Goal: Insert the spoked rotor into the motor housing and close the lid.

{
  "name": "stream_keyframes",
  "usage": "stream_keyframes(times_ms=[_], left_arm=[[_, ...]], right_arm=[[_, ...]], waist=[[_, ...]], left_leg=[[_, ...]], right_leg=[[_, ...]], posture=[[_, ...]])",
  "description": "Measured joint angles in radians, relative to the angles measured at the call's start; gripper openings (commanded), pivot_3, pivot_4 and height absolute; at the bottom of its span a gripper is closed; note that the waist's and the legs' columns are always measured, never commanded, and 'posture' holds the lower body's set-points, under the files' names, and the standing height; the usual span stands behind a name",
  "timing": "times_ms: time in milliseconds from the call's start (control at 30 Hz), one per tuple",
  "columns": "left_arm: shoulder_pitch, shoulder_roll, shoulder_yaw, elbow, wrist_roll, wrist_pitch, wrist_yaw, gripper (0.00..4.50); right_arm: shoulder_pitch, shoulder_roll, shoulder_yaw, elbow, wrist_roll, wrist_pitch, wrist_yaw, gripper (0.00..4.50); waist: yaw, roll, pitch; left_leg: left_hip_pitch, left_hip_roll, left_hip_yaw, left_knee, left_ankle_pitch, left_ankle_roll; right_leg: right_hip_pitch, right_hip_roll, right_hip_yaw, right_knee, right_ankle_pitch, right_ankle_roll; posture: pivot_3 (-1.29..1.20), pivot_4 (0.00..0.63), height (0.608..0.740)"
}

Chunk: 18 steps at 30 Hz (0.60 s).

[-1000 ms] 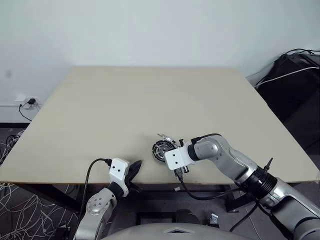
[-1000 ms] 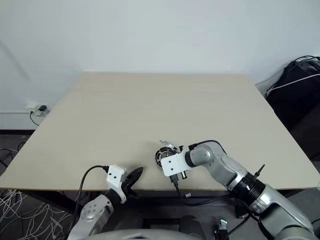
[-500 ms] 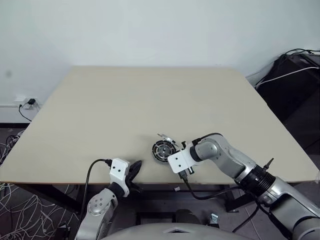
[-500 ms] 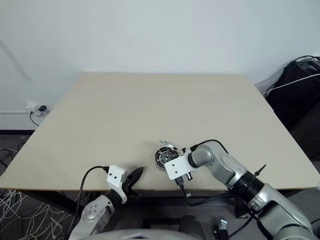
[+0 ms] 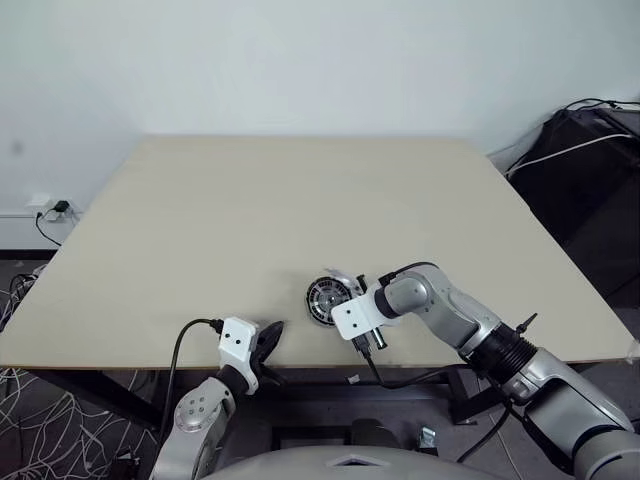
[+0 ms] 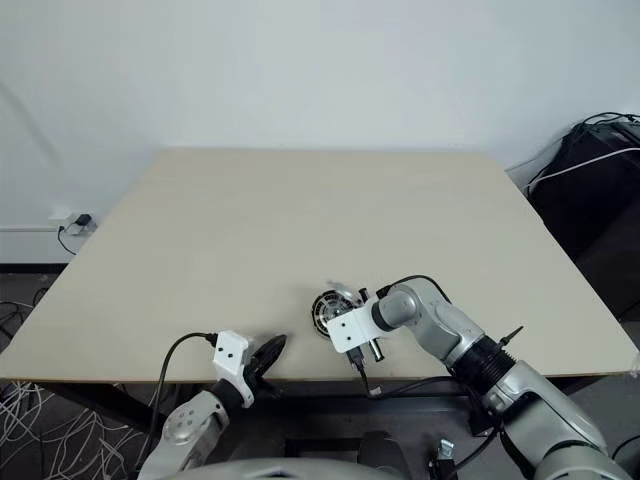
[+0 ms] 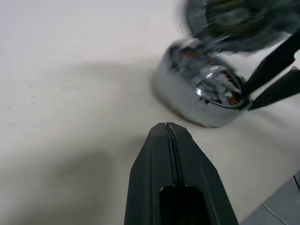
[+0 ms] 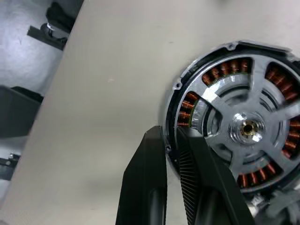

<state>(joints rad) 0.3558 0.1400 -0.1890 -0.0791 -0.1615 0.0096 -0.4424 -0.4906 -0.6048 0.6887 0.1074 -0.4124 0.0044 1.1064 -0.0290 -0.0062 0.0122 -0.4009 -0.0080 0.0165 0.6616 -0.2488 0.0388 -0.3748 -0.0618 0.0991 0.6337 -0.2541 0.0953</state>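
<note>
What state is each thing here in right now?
Rotor: seated in the housing.
Housing: flat on the table, uncovered.
Lid: open, standing up behind the housing.
Left claw: shut, empty.
Right claw: pinched on the housing's rim.

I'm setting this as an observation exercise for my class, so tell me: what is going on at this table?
A two-armed robot is working on a small motor near the front edge of a beige table. The spoked rotor already sits inside the motor housing, copper windings showing between its spokes. The right gripper has its fingers nearly closed at the housing's rim. The left gripper is shut and waits just beside the motor, holding nothing.
</note>
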Motion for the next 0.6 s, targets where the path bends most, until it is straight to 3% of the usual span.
stream_keyframes(times_ms=[200, 433, 600], left_arm=[[-0.001, 0.000, -0.001, 0.000, 0.000, 0.000, -0.002, 0.00], [-0.004, -0.001, -0.004, 0.000, -0.006, 0.000, -0.006, 0.00], [-0.009, -0.001, -0.007, 0.001, -0.007, 0.001, -0.011, 0.00]], right_arm=[[0.027, 0.027, -0.041, -0.001, 0.027, 0.042, -0.007, 0.12], [0.137, 0.139, -0.209, -0.197, 0.157, 0.465, -0.062, 0.12], [0.173, 0.169, -0.251, -0.363, 0.229, 0.785, -0.083, 0.12]], waist=[[-0.005, 0.000, 0.000], [0.004, 0.001, 0.001], [0.012, 0.001, 0.001]], left_leg=[[0.000, 0.000, 0.000, 0.000, 0.000, 0.000], [-0.006, 0.000, -0.001, -0.001, 0.000, 0.000], [-0.011, 0.000, -0.003, -0.001, 0.000, 0.000]], right_leg=[[0.000, 0.000, 0.000, 0.000, 0.000, 0.000], [-0.006, -0.001, 0.000, 0.000, 0.000, 0.000], [-0.010, -0.002, -0.001, 0.000, 0.000, -0.001]], posture=[[0.00, 0.000, 0.740], [0.00, 0.000, 0.740], [0.00, 0.000, 0.740]])
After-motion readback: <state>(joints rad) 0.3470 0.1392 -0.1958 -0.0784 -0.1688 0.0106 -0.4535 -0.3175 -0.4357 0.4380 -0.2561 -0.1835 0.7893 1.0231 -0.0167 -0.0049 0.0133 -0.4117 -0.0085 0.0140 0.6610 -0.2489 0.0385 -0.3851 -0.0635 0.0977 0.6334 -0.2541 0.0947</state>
